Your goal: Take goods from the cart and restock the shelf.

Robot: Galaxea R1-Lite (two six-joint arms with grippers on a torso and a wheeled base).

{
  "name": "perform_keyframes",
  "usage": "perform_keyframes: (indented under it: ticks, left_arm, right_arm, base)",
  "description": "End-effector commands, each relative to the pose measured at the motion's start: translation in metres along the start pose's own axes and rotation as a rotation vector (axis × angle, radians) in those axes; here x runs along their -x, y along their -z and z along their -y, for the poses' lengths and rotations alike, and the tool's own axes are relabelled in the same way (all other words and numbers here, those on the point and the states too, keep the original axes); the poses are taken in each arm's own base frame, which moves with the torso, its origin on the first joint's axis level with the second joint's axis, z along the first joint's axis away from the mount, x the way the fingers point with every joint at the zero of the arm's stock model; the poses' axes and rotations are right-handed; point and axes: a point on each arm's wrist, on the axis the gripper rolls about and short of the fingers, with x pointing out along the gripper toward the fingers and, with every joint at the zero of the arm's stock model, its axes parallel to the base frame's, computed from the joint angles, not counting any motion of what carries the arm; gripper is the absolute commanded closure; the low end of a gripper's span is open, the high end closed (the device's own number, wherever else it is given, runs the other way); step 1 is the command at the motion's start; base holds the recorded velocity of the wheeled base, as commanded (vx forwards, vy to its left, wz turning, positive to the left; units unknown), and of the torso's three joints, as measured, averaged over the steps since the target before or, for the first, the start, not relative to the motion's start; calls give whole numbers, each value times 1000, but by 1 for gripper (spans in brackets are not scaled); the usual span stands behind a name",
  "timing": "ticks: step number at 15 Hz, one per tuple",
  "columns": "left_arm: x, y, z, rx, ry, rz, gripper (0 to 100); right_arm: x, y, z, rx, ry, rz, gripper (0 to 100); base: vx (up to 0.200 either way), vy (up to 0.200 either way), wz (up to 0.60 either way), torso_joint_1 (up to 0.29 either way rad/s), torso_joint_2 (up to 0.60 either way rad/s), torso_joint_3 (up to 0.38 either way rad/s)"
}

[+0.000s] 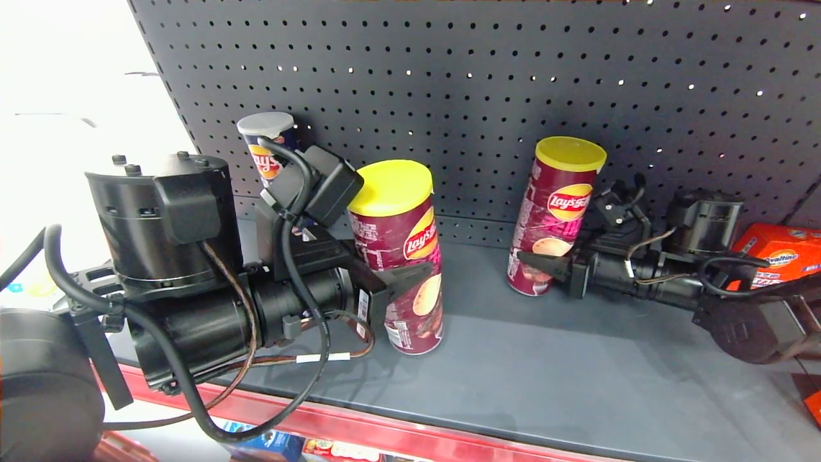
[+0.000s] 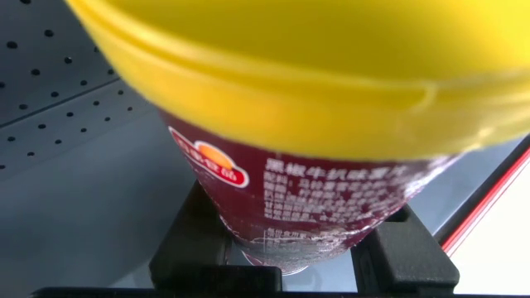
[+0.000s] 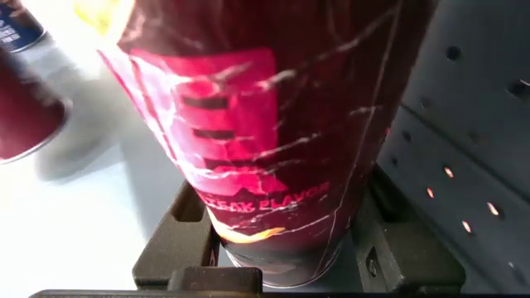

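Maroon left can (image 1: 399, 239), clamped between left gripper (image 1: 410, 276) jaws — right can (image 1: 557, 212), clamped between right gripper (image 1: 540, 258) jaws

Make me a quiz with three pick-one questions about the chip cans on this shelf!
1. Where is the orange box? A) at the right end of the shelf B) between the cans C) on top of a can
2. How many cans have yellow lids? A) one B) two C) four
3. What is the left gripper doing? A) hanging open B) gripping a can C) pushing the pegboard
Answers: 1 A, it lies past the right arm. 2 B, the left can and right can; the blue can has a pale lid. 3 B, its fingers hug the left can's sides.
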Motion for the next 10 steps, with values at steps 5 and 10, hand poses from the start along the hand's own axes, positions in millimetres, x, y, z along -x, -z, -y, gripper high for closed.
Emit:
perform_keyframes:
  ticks: [5,10]
  left_arm:
    - [1,0,-3,2,-13,0,100]
    - [1,0,-8,3,-26,1,100]
  right_arm:
    - [57,-34,-59,45,48,59,100]
    - [94,-25,-92,36,42,47,100]
  base:
    - [0,0,0,0,0,0]
    - [0,0,0,0,0,0]
